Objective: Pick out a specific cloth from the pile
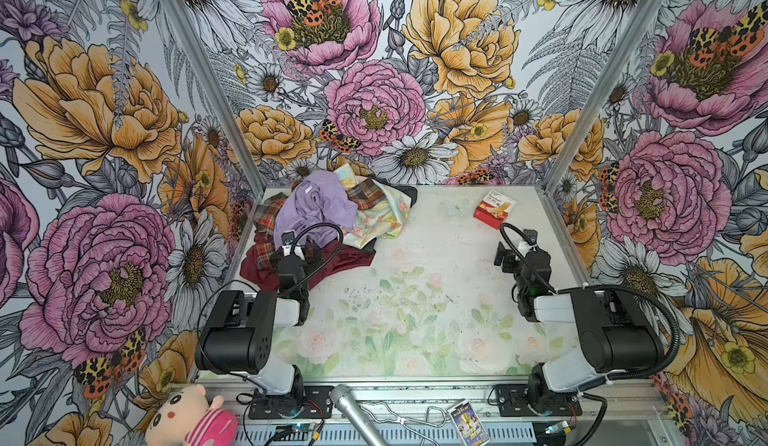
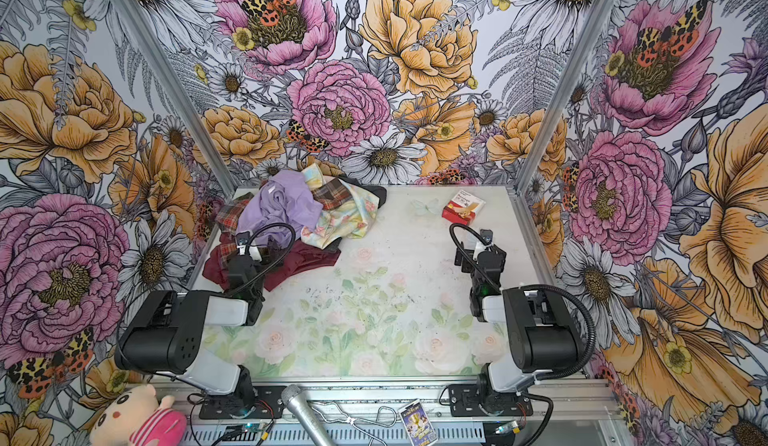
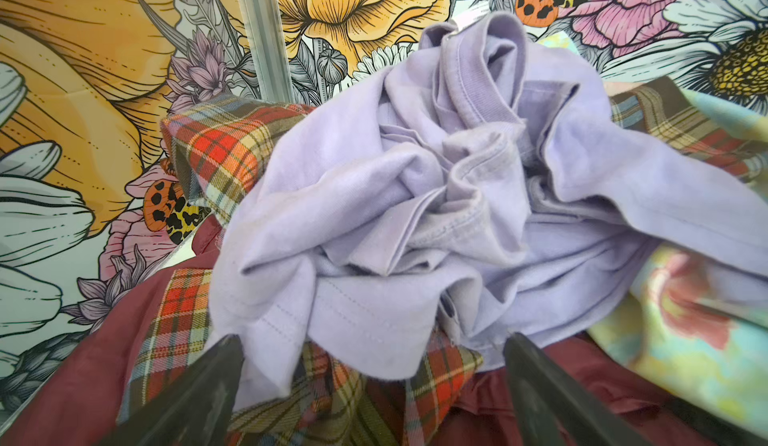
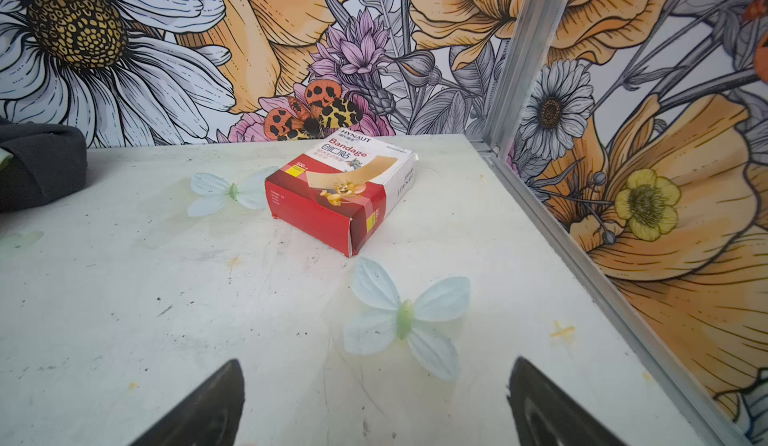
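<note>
The pile (image 1: 316, 211) (image 2: 282, 207) lies in the table's far left corner, with a lavender garment (image 3: 415, 199) on top of red-brown plaid, pastel floral and black pieces. The cloth (image 1: 353, 257) (image 2: 318, 257), plain dark maroon, spreads out from under the pile's near edge; it also shows in the left wrist view (image 3: 83, 377). My left gripper (image 1: 299, 245) (image 2: 259, 245) (image 3: 372, 340) hovers open over that near edge, with lavender and plaid folds between its fingers but nothing gripped. My right gripper (image 1: 517, 251) (image 2: 478, 253) (image 4: 374, 365) stands open and empty above bare table at the right.
A small red bandage box (image 1: 494, 209) (image 4: 340, 190) lies at the far right, ahead of the right gripper. Floral walls with metal posts (image 4: 515, 49) close in the table. A microphone (image 1: 357, 410), a plush toy (image 1: 187, 419) and a card (image 1: 467, 419) lie on the front rail.
</note>
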`<state>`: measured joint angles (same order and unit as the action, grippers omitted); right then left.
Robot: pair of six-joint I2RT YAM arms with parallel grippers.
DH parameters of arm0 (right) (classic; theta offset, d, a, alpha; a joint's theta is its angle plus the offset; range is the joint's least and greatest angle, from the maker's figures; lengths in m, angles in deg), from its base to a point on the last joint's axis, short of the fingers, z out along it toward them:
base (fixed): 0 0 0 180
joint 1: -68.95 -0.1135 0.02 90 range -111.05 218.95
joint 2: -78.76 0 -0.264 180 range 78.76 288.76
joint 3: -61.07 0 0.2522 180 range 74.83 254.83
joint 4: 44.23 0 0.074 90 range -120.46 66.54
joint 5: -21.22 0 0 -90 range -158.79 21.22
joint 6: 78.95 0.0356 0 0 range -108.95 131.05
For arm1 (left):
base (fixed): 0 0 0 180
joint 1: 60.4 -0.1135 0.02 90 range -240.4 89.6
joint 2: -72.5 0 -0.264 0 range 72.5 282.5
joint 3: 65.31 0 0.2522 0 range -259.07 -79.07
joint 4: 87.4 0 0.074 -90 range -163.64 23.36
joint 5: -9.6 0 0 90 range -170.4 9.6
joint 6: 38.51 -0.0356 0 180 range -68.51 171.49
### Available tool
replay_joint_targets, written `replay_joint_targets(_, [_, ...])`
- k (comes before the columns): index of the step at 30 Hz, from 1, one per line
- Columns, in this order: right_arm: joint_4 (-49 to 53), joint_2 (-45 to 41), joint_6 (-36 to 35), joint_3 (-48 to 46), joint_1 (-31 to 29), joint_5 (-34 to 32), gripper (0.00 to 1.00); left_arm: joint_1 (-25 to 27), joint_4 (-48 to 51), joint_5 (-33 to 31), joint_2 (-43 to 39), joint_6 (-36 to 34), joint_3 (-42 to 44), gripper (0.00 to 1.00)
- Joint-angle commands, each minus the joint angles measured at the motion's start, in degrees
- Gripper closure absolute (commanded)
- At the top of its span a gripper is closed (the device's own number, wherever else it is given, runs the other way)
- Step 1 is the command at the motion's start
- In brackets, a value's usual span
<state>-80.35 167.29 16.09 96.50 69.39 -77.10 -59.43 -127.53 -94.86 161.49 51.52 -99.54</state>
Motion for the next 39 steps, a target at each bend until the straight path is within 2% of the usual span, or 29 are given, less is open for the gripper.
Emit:
replay_joint_targets(1, [-0.7,-0.5,0.1,0.5,0.2,0.1,0.00,-0.3,-0.7,1.7,-0.2,0.3,-0.8,0.01])
replay_joint_targets(16, [-0.4,-0.4,-0.2,0.6,0.1,0.4,0.00,-0.5,-0.5,2.1,-0.2,0.4,-0.7,0.01])
replay_joint_targets(39, [-0.1,-0.4,0.1,0.8,0.6,1.1,0.00,1.0,-0.6,-0.8,-0.2,0.0,-0.8,0.01])
